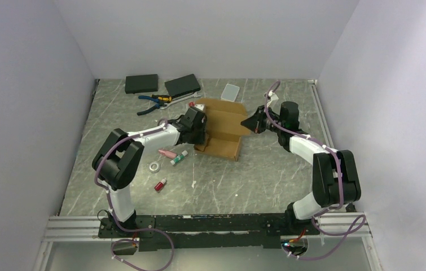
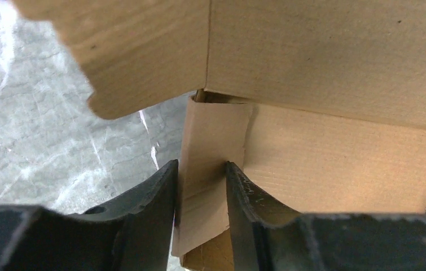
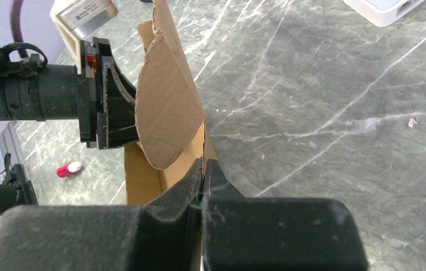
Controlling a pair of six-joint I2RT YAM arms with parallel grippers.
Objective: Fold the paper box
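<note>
Paper box (image 1: 222, 129) is sitting half-formed mid-bench (image 1: 267, 180). It's brown cardboard, w/ one wall standing up and a flat panel lying on its near side. In the left wrist view a big flap (image 2: 143, 51) w/ a rounded tab is hanging across the top, and a narrow flap (image 2: 210, 135) is standing under it.

Left jaws are sitting at the box's left side, parted and closing, w/ the narrow flap showing in the gap btwn them. Can't tell whether either finger (image 2: 143, 203) is touching it.

Right jaws are clenched on the box's right edge, pinching a thin cardboard wall (image 3: 205, 144) btwn the fingers (image 3: 171, 195). A rounded flap (image 3: 165, 96) is rising just beyond them.

Outward from the box:
- To the near-left, a pink tube (image 1: 167, 153), a green-and-white tube (image 1: 179, 158), a tape ring (image 1: 154, 166) and a red bottle (image 1: 160, 184) are lying scattered.
- Behind it to the left, pliers (image 1: 155, 101) are lying near two flat black boxes (image 1: 141, 83), (image 1: 182, 84).
- Directly behind it, a translucent white case (image 1: 230, 92) is lying apart.
</note>
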